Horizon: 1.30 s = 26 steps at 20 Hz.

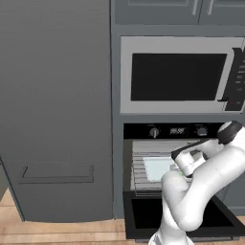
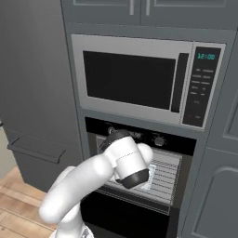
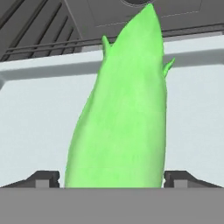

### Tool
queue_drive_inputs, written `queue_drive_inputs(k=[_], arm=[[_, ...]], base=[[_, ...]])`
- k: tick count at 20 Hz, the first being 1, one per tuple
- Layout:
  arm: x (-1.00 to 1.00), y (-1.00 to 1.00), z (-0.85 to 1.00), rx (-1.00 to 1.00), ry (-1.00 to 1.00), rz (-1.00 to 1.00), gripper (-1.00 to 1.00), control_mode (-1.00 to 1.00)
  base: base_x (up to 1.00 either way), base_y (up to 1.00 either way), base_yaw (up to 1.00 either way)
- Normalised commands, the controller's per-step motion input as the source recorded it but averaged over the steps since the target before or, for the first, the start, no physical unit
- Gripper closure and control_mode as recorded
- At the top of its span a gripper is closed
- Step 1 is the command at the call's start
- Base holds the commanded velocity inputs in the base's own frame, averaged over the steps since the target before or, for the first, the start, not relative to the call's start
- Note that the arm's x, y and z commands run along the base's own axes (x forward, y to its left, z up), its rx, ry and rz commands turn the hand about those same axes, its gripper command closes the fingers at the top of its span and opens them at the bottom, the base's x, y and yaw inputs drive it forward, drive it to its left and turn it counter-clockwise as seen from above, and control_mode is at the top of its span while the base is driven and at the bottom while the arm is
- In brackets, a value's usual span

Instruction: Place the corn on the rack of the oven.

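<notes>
The corn (image 3: 122, 113), bright green and tapered, stands between my two dark fingertips (image 3: 43, 178), its pointed end away from the hand. My gripper (image 3: 112, 177) is shut on it. The corn hangs over a pale light-blue tray (image 3: 30, 122) that lies on the grey wire rack (image 3: 39, 30). In the left base view my gripper (image 1: 178, 168) reaches over the tray (image 1: 155, 167) and the pulled-out rack (image 1: 138, 168). The oven's drop-down door (image 1: 143, 213) lies open below. In the right base view my arm hides only the left part of the rack (image 2: 166, 179).
A silver-framed microwave (image 1: 177, 76) sits right above the oven. Tall grey cabinet fronts (image 1: 57, 110) fill the left side, and wooden floor (image 1: 14, 229) shows at the bottom left. There is open space above and around the hand.
</notes>
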Motion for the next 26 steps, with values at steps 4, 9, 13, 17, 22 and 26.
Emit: queue_drive_inputs(k=[4,9,13,17,22,26], arm=[[-0.27,0.0,0.13,0.0,-0.08,-0.01,-1.0,-1.0],[-0.33,-0.09,0.59,-0.01,-0.06,-0.05,-1.0,-1.0],[-0.64,-0.19,0.82,0.0,0.0,-0.08,-1.0,-1.0],[-0.51,-0.24,0.86,0.0,0.0,-0.08,-1.0,-1.0],[-0.49,-0.19,0.94,0.05,0.0,-0.08,-1.0,-1.0],[-0.41,-0.04,1.0,0.03,0.08,-0.07,-1.0,-1.0]], base=[[0.0,0.0,0.0],[0.0,0.0,0.0],[0.0,0.0,0.0],[0.0,0.0,0.0],[0.0,0.0,0.0],[0.0,0.0,0.0]])
